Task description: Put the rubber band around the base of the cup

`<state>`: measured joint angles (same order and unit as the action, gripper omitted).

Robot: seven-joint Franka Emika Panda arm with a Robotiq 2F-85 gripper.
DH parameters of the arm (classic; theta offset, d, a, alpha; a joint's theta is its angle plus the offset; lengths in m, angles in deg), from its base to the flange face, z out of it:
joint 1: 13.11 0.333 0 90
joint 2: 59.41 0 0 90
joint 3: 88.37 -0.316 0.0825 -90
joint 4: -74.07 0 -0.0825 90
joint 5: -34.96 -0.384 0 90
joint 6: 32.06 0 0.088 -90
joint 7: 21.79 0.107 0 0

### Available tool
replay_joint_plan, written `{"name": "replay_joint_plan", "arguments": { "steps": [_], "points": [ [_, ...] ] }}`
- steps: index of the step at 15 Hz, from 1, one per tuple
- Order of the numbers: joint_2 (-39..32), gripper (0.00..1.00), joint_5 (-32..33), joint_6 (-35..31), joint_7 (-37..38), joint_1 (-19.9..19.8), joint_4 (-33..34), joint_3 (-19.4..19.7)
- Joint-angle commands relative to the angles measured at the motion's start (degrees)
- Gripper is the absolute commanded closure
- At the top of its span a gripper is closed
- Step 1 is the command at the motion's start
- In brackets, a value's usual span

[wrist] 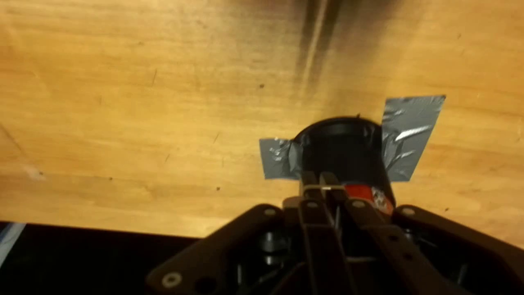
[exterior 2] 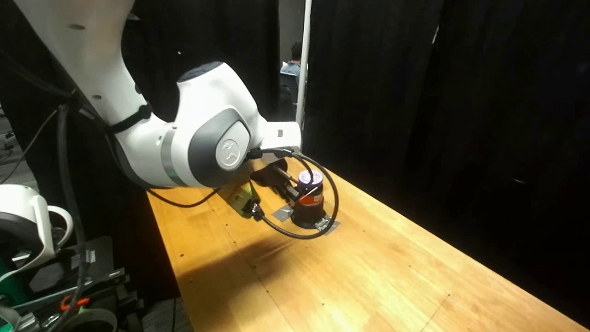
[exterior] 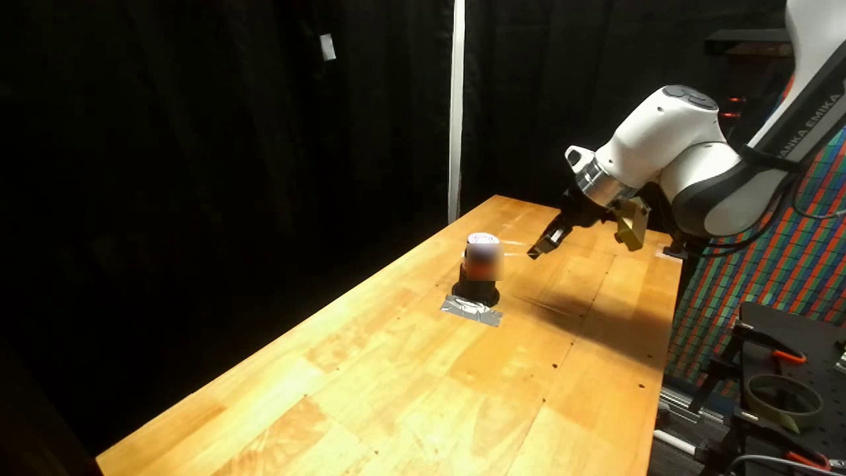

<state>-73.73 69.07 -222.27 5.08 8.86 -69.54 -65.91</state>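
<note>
The cup (exterior: 479, 271) stands upright on the wooden table, with a white lid, purple and orange-red bands and a black lower part. It also shows in an exterior view (exterior 2: 309, 203) and the wrist view (wrist: 346, 157). My gripper (wrist: 318, 179) (exterior: 534, 252) is beside its upper part, in front of it in the wrist view. In both exterior views it points down at the cup (exterior 2: 293, 195). A pale rubber band (wrist: 325, 187) crosses both fingertips, which have a narrow gap between them. Pale thin lines (exterior: 515, 254) run between fingertips and cup; whether they are the band is unclear.
Grey tape (wrist: 413, 135) fixes the cup's black base to the table (exterior: 396, 396) on opposite sides. Black curtains (exterior: 231, 165) hang behind the table. A cable loop (exterior 2: 334, 203) hangs from the arm, in front of the cup in an exterior view.
</note>
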Motion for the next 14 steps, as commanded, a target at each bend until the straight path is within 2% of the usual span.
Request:
{"name": "replay_joint_plan", "arguments": {
  "steps": [1,2,4,11,14],
  "points": [
    [-3.08,0.89,-6.91,-10.95,-3.11,13.92,-1.24,15.8],
    [-4.74,0.89,-10.53,-14.05,-4.54,17.91,-2.2,19.27],
    [-7.58,0.89,-16.57,-18.81,-6.38,22.79,-4.63,21.72],
    [-15.3,0.89,-31.28,-31.78,-6.68,33.39,-9.7,21.77],
    [-18.5,0.89,-37.98,-36.87,-7.49,36.38,-10.1,21.2]
  ]
}}
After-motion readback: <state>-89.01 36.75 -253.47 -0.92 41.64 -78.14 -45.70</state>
